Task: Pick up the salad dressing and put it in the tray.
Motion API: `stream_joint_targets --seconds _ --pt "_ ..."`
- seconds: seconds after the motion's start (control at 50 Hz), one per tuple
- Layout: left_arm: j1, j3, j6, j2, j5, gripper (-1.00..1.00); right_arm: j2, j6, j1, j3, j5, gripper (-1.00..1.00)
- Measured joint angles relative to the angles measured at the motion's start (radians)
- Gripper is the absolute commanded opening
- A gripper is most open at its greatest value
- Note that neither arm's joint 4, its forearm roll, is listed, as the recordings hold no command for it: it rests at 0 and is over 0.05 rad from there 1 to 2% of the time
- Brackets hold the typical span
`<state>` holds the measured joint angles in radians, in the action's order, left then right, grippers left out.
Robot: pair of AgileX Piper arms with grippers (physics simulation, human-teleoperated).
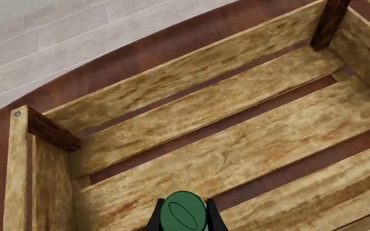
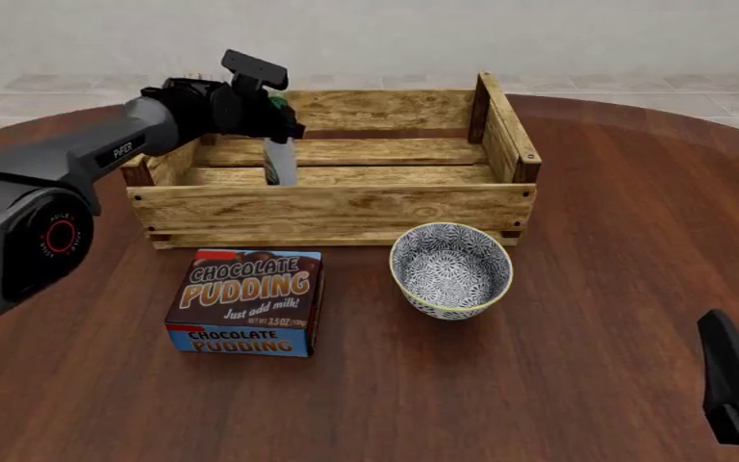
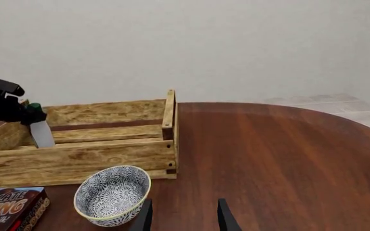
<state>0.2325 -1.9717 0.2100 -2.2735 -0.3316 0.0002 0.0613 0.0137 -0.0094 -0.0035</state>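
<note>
The salad dressing [image 2: 280, 160] is a slim whitish bottle with a dark green cap, standing upright in the left part of the tray [image 2: 344, 207]. My left gripper [image 2: 270, 125] is shut on its cap end. In the left wrist view the green cap [image 1: 185, 211] sits between the two dark fingers, above the tray's slatted floor [image 1: 236, 144]. The right wrist view shows the bottle [image 3: 42, 132] lowered behind the tray's front wall [image 3: 75, 161]. My right gripper [image 3: 185, 219] is open and empty, low at the near right of the table [image 2: 735, 385].
A blue-and-brown chocolate pudding box [image 2: 247, 303] lies in front of the tray on the left. A blue-patterned bowl [image 2: 450, 269] stands in front of the tray's right half, seen close ahead of the right gripper as bowl [image 3: 112, 192]. The table is round, dark wood.
</note>
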Motion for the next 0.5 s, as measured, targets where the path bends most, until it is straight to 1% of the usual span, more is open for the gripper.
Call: stream_joint_targets --seconds 0.22,0.5 --pt "-0.011 -0.006 -0.031 -0.022 0.008 -1.00 0.000 0.002 0.001 0.001 -0.001 1.00" --pt "-0.022 -0.003 -0.050 -0.051 0.023 -1.00 0.000 0.004 0.002 0.002 0.000 1.00"
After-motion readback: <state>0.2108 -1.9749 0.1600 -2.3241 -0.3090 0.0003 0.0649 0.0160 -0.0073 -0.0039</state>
